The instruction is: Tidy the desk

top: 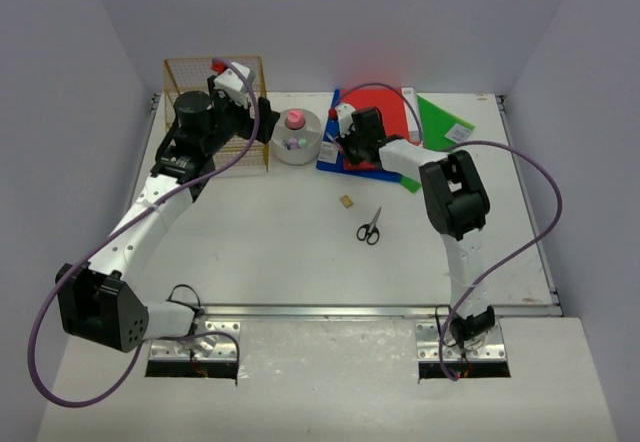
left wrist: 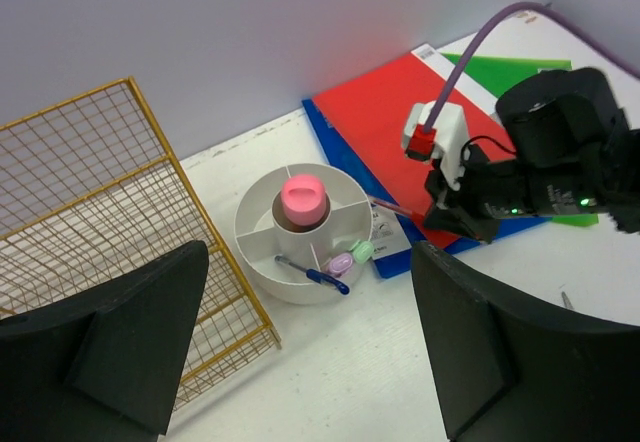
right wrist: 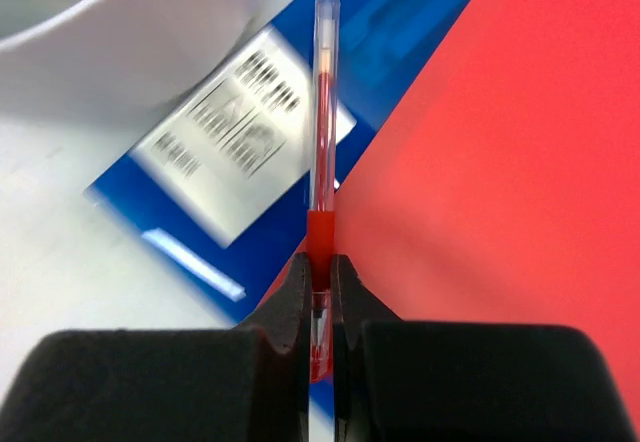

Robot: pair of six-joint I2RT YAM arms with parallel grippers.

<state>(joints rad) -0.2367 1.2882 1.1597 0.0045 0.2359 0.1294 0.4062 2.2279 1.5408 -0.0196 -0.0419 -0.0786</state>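
The white table (top: 280,262) fills the space ahead of both arms, with its metal rail at the near edge, pale walls on the other sides, and scissors (top: 369,227) lying near its middle. At the far side, the right fingers (right wrist: 285,312) are pinched tight on a red pen (right wrist: 323,112), over the seam where a red folder (right wrist: 500,162) overlaps a blue folder (right wrist: 200,252). The left fingers (left wrist: 130,352) stand wide apart with nothing between them, by the right edge of a gold wire rack (left wrist: 100,192) and just left of a round white organizer (left wrist: 262,252).
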